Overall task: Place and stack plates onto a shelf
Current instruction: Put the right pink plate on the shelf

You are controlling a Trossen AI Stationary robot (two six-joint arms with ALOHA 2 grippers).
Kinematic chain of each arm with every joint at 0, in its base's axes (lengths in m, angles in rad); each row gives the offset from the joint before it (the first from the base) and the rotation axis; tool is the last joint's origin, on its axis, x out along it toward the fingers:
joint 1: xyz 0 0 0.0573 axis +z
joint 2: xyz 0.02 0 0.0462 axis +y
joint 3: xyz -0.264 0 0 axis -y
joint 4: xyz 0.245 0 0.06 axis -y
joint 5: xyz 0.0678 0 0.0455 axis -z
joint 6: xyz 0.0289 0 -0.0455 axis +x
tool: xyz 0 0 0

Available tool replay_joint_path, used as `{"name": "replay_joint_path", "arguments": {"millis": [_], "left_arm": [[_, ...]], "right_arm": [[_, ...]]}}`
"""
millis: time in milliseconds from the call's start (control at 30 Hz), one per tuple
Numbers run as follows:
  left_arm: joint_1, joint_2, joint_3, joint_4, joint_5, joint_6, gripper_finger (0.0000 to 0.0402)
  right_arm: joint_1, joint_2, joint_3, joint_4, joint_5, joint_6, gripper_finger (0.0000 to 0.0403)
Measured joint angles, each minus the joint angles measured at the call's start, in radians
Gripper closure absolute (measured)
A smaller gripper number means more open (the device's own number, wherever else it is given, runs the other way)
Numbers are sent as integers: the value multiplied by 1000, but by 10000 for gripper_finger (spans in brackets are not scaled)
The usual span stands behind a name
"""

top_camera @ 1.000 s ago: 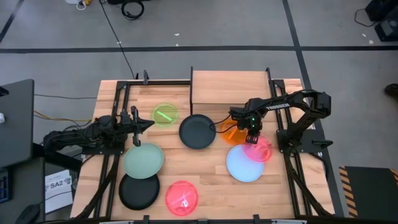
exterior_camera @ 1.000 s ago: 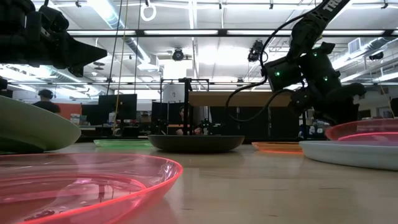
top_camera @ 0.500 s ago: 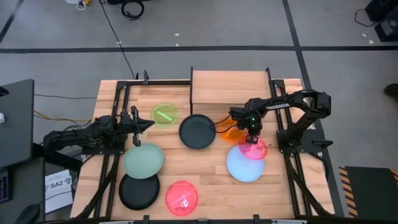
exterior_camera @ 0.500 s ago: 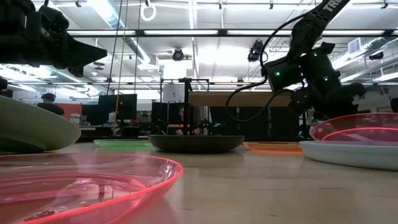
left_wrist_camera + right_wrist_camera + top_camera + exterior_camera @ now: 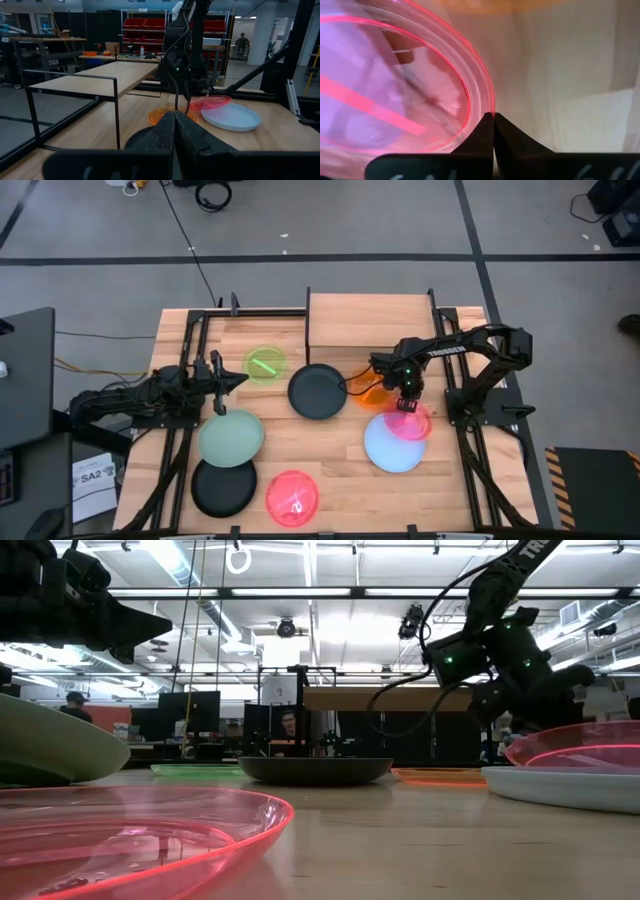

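**Pink plate pinched at its rim, shelf lying just beyond**

Wooden desk (image 5: 330, 460) is carrying the whole spread of plates, and going from the front edge back: a red plate (image 5: 292, 497) and a black plate (image 5: 223, 487) are sitting nearest, then a pale green plate (image 5: 231, 438) on the left and a blue plate (image 5: 392, 445) on the right.

Overlapping the blue plate's far rim is the pink plate (image 5: 408, 422), and the right tool (image 5: 407, 404) is holding it, its fingers (image 5: 487, 131) closed narrow on the pink rim. So the plate is hanging toward the desk front from the tool, while the shelf (image 5: 368, 320) is lying the opposite way, toward the back and slightly left. The right arm is plainly the nearer one.

Just beside the tool, between it and the shelf, an orange plate (image 5: 372, 393) is lying flat; a lift would probably need to clear it. A second black plate (image 5: 317, 391) and a lime plate (image 5: 265, 365) are resting further left, both short of the shelf, whose top is bare.

The left tool (image 5: 232, 380) is waiting shut near the lime plate, holding nothing.
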Motion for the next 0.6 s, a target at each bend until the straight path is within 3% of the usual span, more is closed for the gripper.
{"name": "replay_joint_path", "arguments": {"millis": [600], "left_arm": [[0,0,0,0,0,0,390]], "right_arm": [[0,0,273,-184,0,-46,400]]}}
